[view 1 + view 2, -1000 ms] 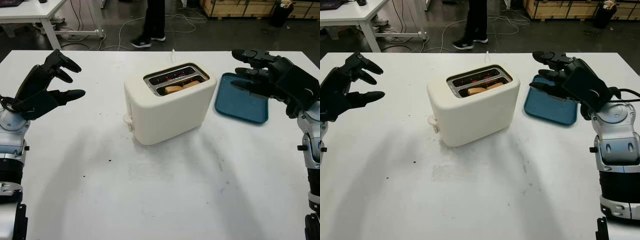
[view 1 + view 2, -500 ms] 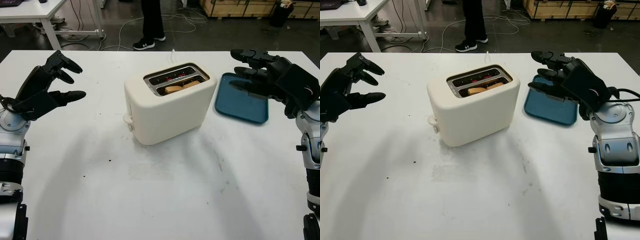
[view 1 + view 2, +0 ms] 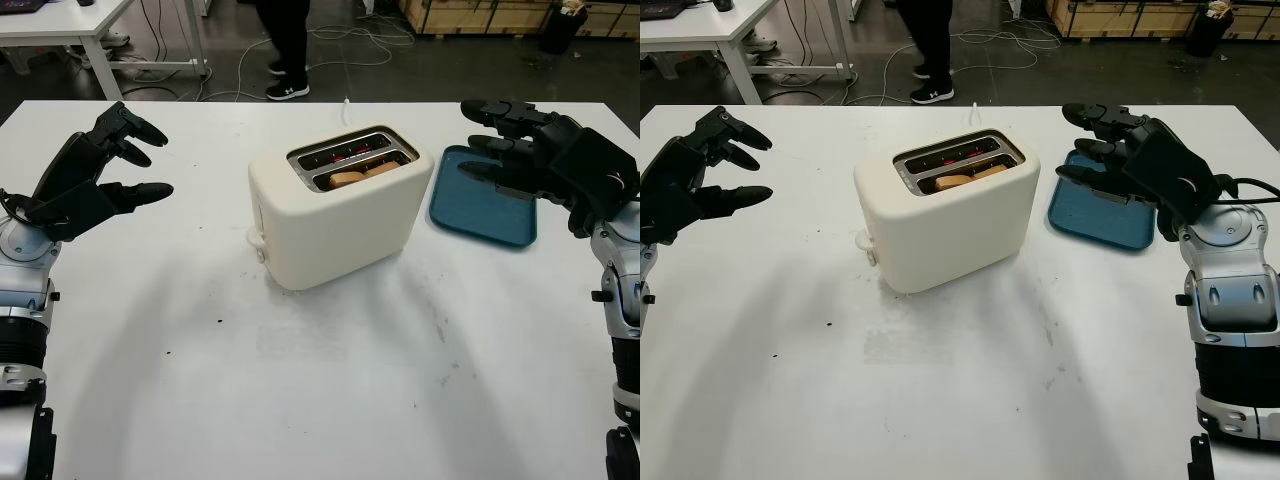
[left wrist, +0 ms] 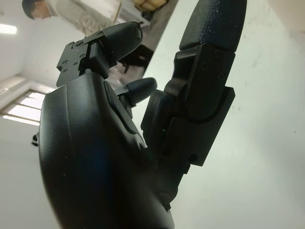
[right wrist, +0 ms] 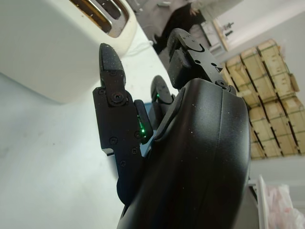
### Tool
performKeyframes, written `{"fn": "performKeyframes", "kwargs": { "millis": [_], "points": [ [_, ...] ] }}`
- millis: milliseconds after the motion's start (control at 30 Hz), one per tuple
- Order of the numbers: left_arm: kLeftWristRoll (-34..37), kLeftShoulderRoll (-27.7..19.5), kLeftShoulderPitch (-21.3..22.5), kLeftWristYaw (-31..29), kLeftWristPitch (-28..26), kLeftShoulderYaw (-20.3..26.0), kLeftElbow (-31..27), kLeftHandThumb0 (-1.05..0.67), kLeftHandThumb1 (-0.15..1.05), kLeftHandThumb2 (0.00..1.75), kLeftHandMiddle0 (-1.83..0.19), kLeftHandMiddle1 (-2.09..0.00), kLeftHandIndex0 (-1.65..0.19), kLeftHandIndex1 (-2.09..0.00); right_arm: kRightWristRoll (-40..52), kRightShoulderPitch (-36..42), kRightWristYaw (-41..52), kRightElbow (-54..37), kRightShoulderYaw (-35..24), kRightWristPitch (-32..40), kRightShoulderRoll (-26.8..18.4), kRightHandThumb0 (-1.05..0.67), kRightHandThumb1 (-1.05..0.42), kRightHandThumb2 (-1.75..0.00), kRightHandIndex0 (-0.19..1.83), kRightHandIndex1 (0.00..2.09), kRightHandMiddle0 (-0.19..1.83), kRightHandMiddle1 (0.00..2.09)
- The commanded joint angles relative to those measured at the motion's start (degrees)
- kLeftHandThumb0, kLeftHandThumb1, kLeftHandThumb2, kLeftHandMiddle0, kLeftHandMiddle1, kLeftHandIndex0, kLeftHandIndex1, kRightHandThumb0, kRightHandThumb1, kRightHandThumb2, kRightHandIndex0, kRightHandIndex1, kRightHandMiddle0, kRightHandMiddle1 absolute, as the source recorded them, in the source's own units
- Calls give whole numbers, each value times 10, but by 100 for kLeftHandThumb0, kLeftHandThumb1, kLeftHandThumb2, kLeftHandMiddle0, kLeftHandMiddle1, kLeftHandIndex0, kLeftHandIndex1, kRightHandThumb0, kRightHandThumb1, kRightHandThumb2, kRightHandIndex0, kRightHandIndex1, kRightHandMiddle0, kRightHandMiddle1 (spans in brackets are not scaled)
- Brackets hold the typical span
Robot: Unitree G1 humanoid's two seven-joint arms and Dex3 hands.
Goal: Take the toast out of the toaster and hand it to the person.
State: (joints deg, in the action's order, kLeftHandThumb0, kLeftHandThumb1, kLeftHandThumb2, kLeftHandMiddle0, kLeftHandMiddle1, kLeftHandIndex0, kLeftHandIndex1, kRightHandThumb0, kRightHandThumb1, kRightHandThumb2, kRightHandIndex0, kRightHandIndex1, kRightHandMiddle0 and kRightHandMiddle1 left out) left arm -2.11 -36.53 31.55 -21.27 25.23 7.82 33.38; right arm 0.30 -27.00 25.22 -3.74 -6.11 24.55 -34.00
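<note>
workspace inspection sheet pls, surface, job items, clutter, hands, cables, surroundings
Surface: white table, a few small dark specks, otherwise bare in front.
Job's things: cream toaster at centre; toast sits in its near slot, not yet taken.
Clutter: blue tray to the toaster's right, nothing seen on it.
Hands: left hand open, raised over the table's left side; right hand open, above the tray.
Cables: white cord behind the toaster; loose cables on the floor beyond.
Surroundings: person standing past the far edge; wooden crates; another white table.
</note>
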Motion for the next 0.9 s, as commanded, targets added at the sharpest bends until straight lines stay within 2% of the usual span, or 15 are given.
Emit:
{"fn": "performKeyframes", "kwargs": {
  "millis": [0,533,867],
  "points": [
    [14,2,12,-8,10,4,9,-105,90,3,0,-158,0,-146,4,-11,-1,-3,3,9,2,-30,-92,-14,34,0,33,0],
    [21,4,17,-12,19,2,16,-105,90,1,0,-153,0,-142,-8,-20,-4,-4,10,15,1,-25,-92,-15,35,0,34,0],
    [9,3,17,-1,27,-1,14,-105,92,6,0,-159,0,-141,3,-20,5,12,4,-11,-1,-35,-92,-12,34,0,33,0]
  ]
}}
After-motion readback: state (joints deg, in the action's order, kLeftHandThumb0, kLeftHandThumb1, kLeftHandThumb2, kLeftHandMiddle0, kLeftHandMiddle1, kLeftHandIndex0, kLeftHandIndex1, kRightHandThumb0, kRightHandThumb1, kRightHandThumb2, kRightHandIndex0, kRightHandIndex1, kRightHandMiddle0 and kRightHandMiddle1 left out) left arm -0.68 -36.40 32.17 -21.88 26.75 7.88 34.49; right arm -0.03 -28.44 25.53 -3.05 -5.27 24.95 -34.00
